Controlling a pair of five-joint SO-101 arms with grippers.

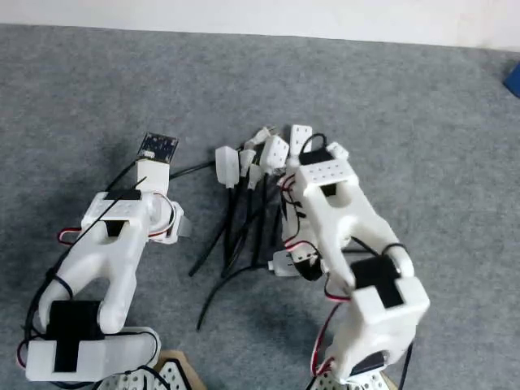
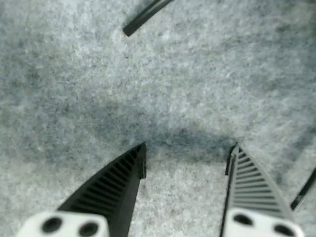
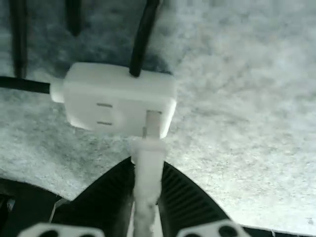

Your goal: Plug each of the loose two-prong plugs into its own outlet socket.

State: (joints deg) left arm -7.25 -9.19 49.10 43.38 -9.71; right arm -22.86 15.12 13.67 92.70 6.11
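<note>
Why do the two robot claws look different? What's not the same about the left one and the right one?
The left gripper is open, its jaws wide apart; the right gripper is shut. The left gripper holds nothing and hangs over grey carpet; the right gripper pinches a white plug, with the plug's tip up against a white outlet block. Both have black ribbed fingers.

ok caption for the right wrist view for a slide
Right gripper clamps a white plug, its prong at the face of a white outlet socket on a grey mat.
</note>
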